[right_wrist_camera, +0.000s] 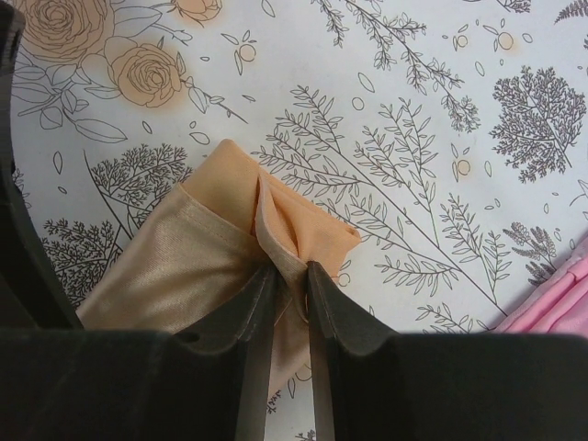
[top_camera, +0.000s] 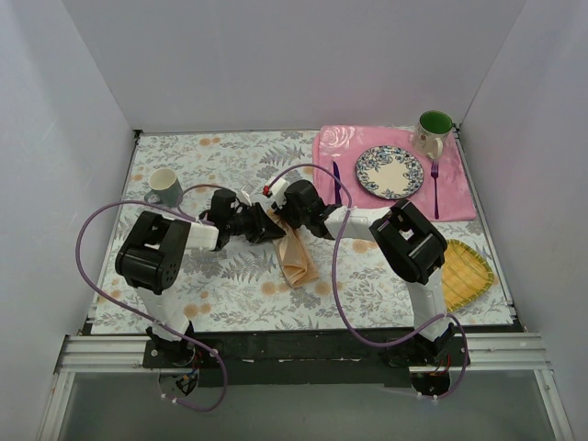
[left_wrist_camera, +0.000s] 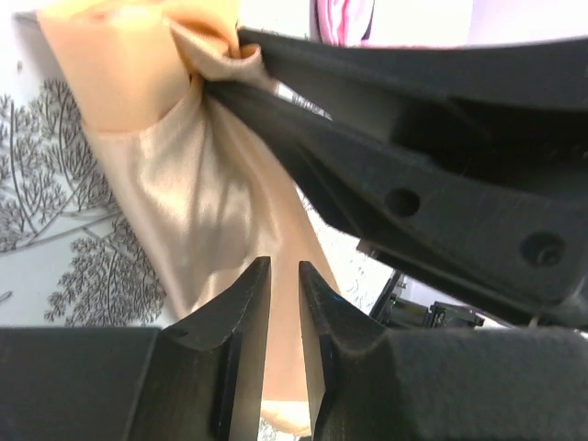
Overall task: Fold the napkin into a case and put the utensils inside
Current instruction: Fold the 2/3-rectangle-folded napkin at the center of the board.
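The peach-orange napkin (top_camera: pixel 298 260) lies folded into a narrow strip on the table's middle, its far end bunched up. My left gripper (top_camera: pixel 267 228) and right gripper (top_camera: pixel 279 222) meet at that far end. In the right wrist view, my right gripper (right_wrist_camera: pixel 292 271) is shut on a raised fold of the napkin (right_wrist_camera: pixel 165 266). In the left wrist view, my left gripper (left_wrist_camera: pixel 285 268) stands a narrow slit apart with napkin cloth (left_wrist_camera: pixel 184 202) filling the gap; the right fingers (left_wrist_camera: pixel 367 175) pinch the cloth above. The purple knife (top_camera: pixel 337 182) and fork (top_camera: pixel 435 188) lie beside the plate (top_camera: pixel 390 172).
The plate sits on a pink floral placemat (top_camera: pixel 459 197) at the back right, with a green mug (top_camera: pixel 432 130) behind it. A grey mug (top_camera: pixel 165 186) stands at the left. A yellow woven mat (top_camera: pixel 464 274) lies at the right edge.
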